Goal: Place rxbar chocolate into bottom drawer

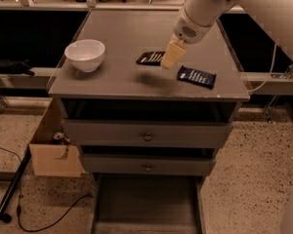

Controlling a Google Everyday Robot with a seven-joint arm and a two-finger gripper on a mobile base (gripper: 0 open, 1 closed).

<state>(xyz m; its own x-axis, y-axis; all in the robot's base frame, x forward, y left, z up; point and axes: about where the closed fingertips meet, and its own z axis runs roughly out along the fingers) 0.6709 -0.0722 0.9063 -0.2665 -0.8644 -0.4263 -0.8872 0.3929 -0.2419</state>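
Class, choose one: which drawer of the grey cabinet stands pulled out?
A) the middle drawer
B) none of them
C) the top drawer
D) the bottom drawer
D: the bottom drawer juts out at floor level with its tray showing, while the two knobbed drawers above it sit pushed in. The gripper is above the cabinet top, shut on the rxbar chocolate.
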